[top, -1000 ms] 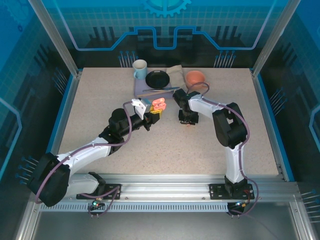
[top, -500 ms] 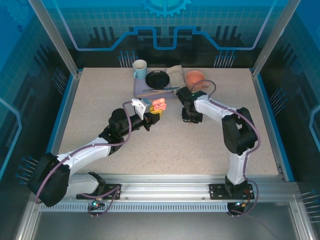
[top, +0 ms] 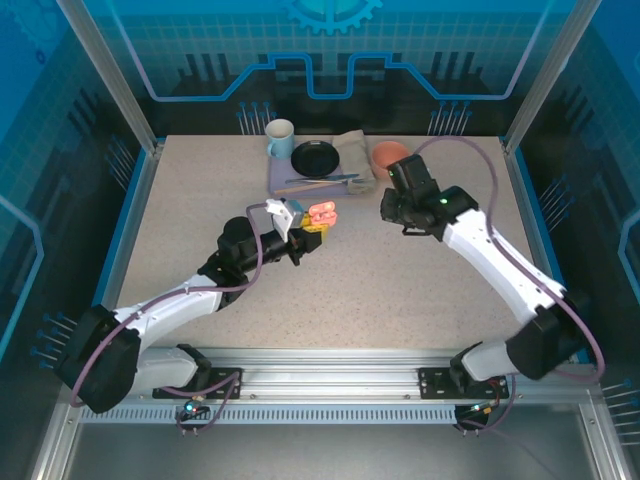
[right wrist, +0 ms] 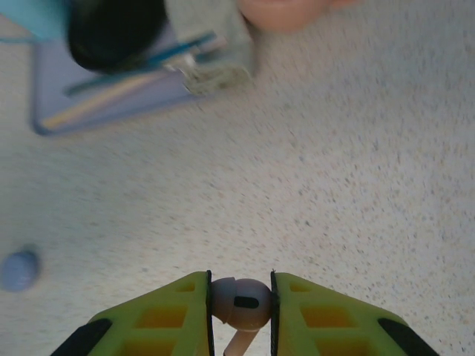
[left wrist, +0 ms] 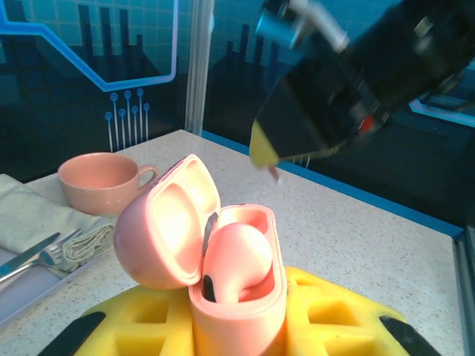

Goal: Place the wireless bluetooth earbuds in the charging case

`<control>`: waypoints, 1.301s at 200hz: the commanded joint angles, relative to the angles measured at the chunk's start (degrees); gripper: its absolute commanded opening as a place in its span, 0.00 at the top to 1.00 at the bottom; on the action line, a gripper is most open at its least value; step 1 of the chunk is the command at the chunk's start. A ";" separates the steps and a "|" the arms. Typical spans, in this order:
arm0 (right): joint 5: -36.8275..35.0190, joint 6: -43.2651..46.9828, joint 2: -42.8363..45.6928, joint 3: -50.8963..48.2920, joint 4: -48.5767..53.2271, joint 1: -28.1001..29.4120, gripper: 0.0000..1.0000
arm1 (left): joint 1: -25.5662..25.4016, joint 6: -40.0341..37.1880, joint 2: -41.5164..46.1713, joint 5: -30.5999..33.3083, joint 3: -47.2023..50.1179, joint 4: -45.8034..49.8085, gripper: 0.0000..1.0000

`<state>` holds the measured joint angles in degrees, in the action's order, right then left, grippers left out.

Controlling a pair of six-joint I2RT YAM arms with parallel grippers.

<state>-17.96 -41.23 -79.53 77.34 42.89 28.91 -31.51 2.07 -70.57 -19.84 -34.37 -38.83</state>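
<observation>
charging case [left wrist: 237,300]: smooth satin pink plastic | earbud [right wrist: 241,300]: smooth plastic | bench [top: 350,300]: matt speckled stone look | cup [left wrist: 100,182]: ceramic, slight sheen | napkin [left wrist: 30,215]: soft cloth

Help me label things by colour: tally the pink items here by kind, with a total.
Pink cup: 1
Pink charging case: 1
Pink earbuds: 2 (one seated in the case, one pinched in the right gripper)
Total: 4
</observation>
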 commanded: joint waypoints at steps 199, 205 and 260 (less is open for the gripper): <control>0.38 13.63 10.24 -5.77 -24.15 14.61 0.76 | -2.78 3.23 -8.19 -2.41 -10.86 -3.79 1.00; 0.31 13.56 10.10 -5.96 -24.19 14.64 0.77 | -2.85 3.24 -8.11 -2.42 -10.86 -3.71 1.00; -0.06 13.28 8.82 -7.46 -24.68 14.64 0.77 | -2.78 3.04 -7.06 -2.41 -10.92 -3.70 1.00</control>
<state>-17.50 -28.38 -70.22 70.70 20.49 42.61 -33.93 4.60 -78.74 -22.76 -43.05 -39.75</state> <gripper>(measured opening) 0.235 0.235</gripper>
